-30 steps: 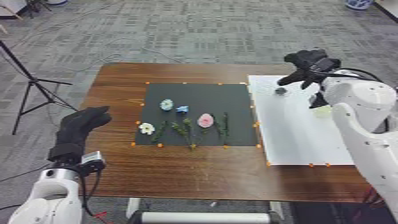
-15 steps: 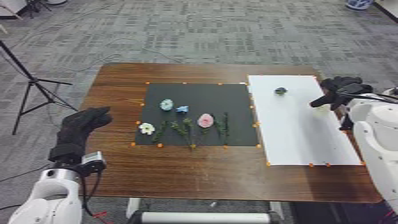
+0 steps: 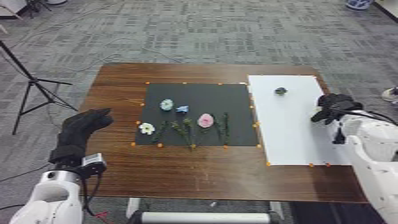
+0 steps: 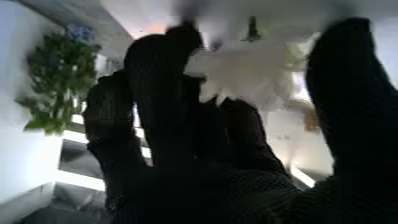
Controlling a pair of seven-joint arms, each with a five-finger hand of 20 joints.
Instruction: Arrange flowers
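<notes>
Flowers point(image 3: 205, 120) and bench point(image 3: 151, 172): pieces spread side by side, likely being arranged.
White sheet point(image 3: 298, 145): seemingly the supply ground.
Black mat point(image 3: 229, 97): bears the arrangement, blooms beside stems.
Left hand point(image 3: 82, 125): relaxed at the bench's left edge, presumably waiting.
Right hand point(image 3: 336, 107): fingers extended, thumb apart, white flower point(image 4: 240, 70) between; contact cannot be told.
Leafy bluish bloom point(image 3: 281, 91): near the sheet's far edge, probably still to be picked.
</notes>
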